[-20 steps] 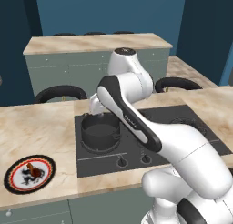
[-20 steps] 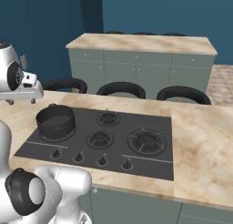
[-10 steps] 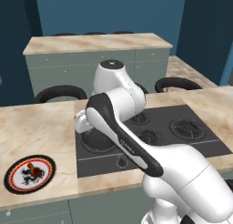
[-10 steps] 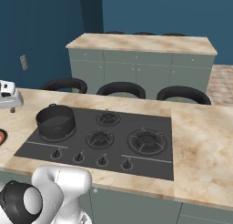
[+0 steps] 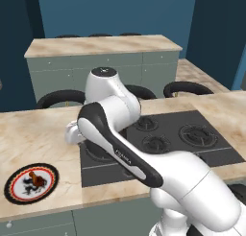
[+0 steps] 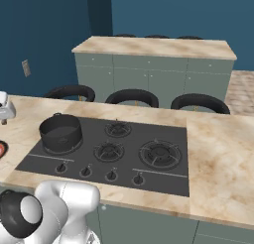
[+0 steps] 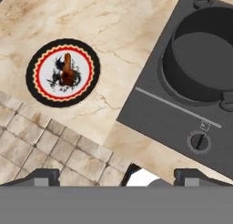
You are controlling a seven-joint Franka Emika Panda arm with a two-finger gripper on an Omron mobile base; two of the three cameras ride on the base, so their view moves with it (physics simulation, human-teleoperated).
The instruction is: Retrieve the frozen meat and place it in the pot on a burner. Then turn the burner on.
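End effector [image 7: 116, 175] swung further left, apparently spread, frozen meat [image 7: 67, 72] on plate [image 7: 34, 89], pot [image 7: 200, 63] beside.

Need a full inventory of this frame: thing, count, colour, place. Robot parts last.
frozen meat: 1, reddish-brown, lying on the plate.
plate: 1, round, black rim with red ring and white centre, on the counter left of the cooktop.
pot: 1, dark grey, on the cooktop's left burner, nothing inside it.
cooktop: 1, black, set into the near counter, with burners beside the pot.
knobs: 4 in the right base view, dark, in a row along the cooktop's front edge.
counter: 1, beige marble, around the cooktop.
island: 1, grey-green cabinets with marble top, behind.
stools: 3, black, between counter and island.
arm: 1, white with dark joints, reaching left over the counter.
gripper: 1, dark fingertips, apart, above the floor and counter edge.
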